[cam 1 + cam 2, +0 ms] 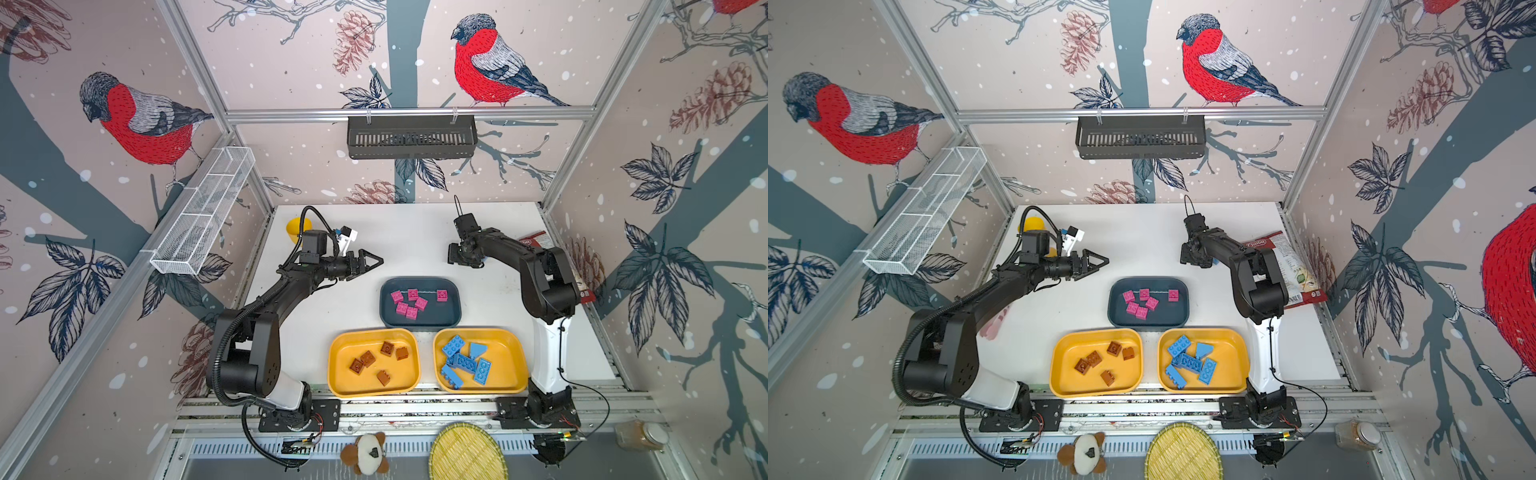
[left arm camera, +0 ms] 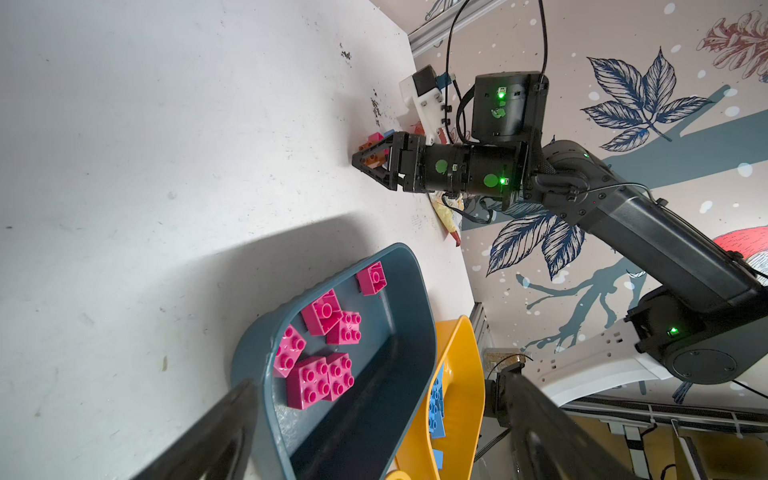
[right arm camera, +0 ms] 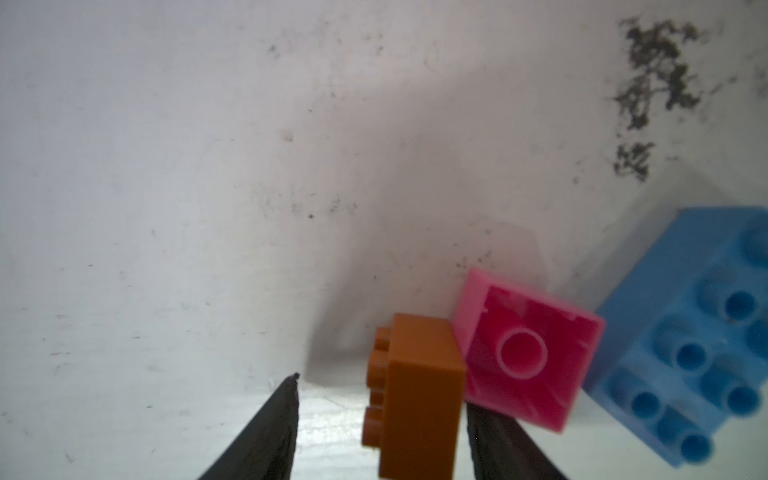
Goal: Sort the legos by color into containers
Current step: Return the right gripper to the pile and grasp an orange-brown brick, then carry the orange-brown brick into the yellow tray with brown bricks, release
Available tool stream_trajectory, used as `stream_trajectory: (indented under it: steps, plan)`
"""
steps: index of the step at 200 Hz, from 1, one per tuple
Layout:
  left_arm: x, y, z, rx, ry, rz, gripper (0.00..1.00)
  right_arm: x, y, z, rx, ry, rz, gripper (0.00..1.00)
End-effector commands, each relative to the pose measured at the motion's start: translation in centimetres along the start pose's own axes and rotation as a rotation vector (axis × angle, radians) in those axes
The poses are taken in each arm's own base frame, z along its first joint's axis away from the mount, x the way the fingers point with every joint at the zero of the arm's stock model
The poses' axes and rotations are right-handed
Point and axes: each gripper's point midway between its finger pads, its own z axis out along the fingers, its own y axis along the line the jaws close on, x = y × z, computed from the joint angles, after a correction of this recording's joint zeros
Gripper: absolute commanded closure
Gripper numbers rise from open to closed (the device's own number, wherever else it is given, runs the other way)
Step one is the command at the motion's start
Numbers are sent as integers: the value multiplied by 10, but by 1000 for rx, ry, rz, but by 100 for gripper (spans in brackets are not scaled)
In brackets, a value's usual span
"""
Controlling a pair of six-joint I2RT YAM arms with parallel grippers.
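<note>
Right hand [image 3: 382,395] around brown brick [image 3: 419,399], stained tabletop [image 3: 166,166]

Smooth, glossy plastic bricks [image 3: 419,399] are lying on a matt, scuffed white tabletop [image 3: 166,166]; plastic trays [image 1: 399,376] are showing a soft sheen; far metal rail [image 1: 291,115] is gleaming.

Setting: a robot-manipulation lab cell is being shown.
Enclosure: aluminium frame bars [image 1: 409,113] are boxing in the space; bird-print wall panels [image 1: 137,120] are lining it.
Bench: a scuffed white table [image 1: 411,241] is forming the floor.
Machinery: a left arm [image 1: 286,295] and a right arm [image 1: 511,253] are standing bolted to a slotted rail [image 1: 415,409].
Fixtures: a wire mesh basket [image 1: 203,216] and a black slotted basket [image 1: 411,137] are hanging from the bars.
Props: a teal tray [image 1: 436,316] and two yellow trays [image 1: 349,384] [image 1: 505,365] are sitting on the table.
</note>
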Motion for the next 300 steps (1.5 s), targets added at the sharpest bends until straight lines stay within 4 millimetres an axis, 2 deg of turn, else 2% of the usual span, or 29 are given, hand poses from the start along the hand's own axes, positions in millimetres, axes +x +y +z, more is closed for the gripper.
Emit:
stream_trajectory:
  steps: [1,71,127,184,211,243,273,300]
  plan:
    - [-4,-2,0,-1,-7,31,7,-1,4,3,5,6,-24,37]
    - [-3,2,-1,-8,-6,28,7,-9,3,11,38,6,-40,45]
    - [-3,4,-3,-14,-8,27,7,-7,6,13,46,24,-69,64]
    - [-3,5,-3,-13,-8,27,7,-10,14,-7,32,9,-95,80]
    - [-4,3,-4,-10,-11,32,7,-10,31,-34,2,-11,-152,80]
    - [-5,2,-6,-14,-13,30,7,3,71,-79,-129,-42,-257,80]
    - [-9,4,-13,-30,-33,28,7,45,123,-123,-248,-54,-475,79]
    - [-10,6,-18,-47,-43,22,7,101,165,-150,-352,-38,-652,78]
